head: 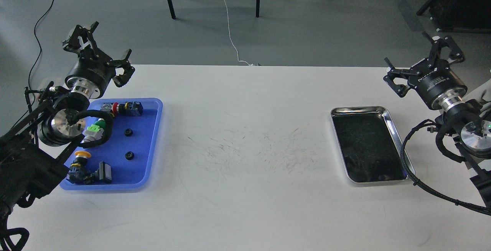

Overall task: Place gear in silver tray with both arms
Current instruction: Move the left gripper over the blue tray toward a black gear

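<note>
Gears [128, 132], two small black ones, are seen lying in the blue tray [151, 147] at the table's left, apart from each other. Nothing is gripped: the left gripper [100, 50] is held spread wide, fingers [124, 73] raised above the tray's far corner, wrist angled up and away. The right gripper [424, 61] is likewise held apart and bare, lifted beyond the silver tray [391, 128], its arm bent back toward the right edge.
</note>
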Robot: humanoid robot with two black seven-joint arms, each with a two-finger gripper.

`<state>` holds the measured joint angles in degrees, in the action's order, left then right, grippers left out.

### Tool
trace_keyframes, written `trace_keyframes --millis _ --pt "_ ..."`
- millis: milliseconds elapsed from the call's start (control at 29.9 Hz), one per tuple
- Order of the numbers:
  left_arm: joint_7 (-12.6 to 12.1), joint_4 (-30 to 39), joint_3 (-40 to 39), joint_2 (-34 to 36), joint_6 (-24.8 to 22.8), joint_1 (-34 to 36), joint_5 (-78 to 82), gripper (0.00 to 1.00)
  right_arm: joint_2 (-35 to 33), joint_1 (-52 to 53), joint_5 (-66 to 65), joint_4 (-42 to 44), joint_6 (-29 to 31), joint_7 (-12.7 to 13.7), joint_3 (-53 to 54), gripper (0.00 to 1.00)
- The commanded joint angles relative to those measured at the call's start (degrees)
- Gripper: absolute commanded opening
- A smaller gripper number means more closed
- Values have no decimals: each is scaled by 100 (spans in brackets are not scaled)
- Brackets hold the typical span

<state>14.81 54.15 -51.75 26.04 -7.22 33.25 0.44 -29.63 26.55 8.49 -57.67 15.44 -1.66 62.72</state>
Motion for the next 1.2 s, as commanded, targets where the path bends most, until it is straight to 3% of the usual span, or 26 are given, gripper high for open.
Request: trace_keyframes --millis 0,100,569,936,1170 --pt "153 -1 24 -3 18 -2 26 99 1 -18 3 -7 3 -1 12 99" --pt "320 -27 7 -11 1 15 17 99 1 -18 3 -7 3 -10 12 99" --pt "382 -493 16 6 -254 112 17 99 -8 -27 3 -51 64 -72 30 99" --pt "593 -449 16 -134 -254 112 17 99 -60 -36 -6 2 152 -124 91 99" --pt "576 -440 77 -178 -219 121 17 99 -69 -44 -6 -7 117 -186 109 99"
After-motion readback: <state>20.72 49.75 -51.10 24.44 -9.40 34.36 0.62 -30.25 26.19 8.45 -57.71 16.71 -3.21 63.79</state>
